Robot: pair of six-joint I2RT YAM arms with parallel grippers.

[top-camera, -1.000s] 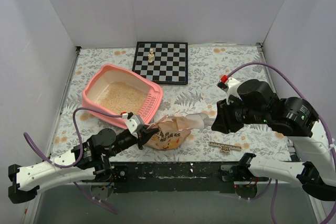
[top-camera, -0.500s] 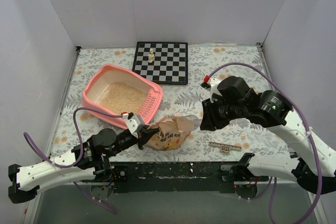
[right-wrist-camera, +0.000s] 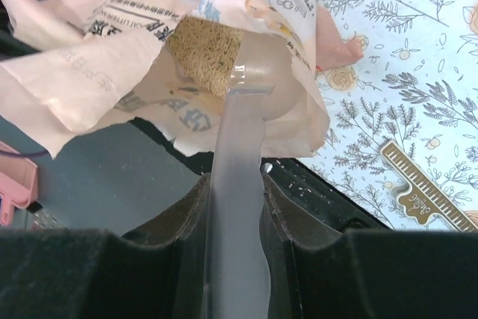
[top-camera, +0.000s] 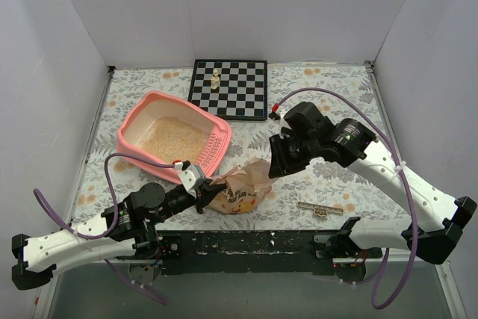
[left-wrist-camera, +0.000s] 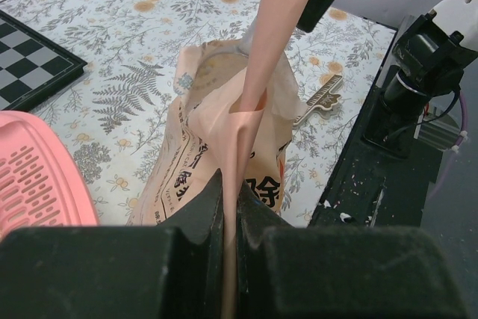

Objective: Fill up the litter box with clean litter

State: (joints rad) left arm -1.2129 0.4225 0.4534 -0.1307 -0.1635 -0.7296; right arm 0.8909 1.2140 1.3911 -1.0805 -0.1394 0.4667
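The left gripper (left-wrist-camera: 230,198), jaws pressed together, pinches the top edge of the litter bag (left-wrist-camera: 216,132). The right gripper (right-wrist-camera: 237,184) clamps the handle of the clear scoop (right-wrist-camera: 250,80), whose bowl sits in the bag's mouth against the clean litter (right-wrist-camera: 200,51). The bag's black Chinese print includes 除; the finer text is illegible. More litter lies in the litter box (top-camera: 159,98), just beside the bag.

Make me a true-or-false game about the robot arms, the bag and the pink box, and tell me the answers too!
1. The left gripper pinches the edge of the bag. True.
2. The right gripper is empty. False: it grips the clear scoop, whose bowl is inside the bag.
3. The litter box has nothing in it. False: tan litter lies on its floor.
4. A chess piece stands on the chessboard. True.
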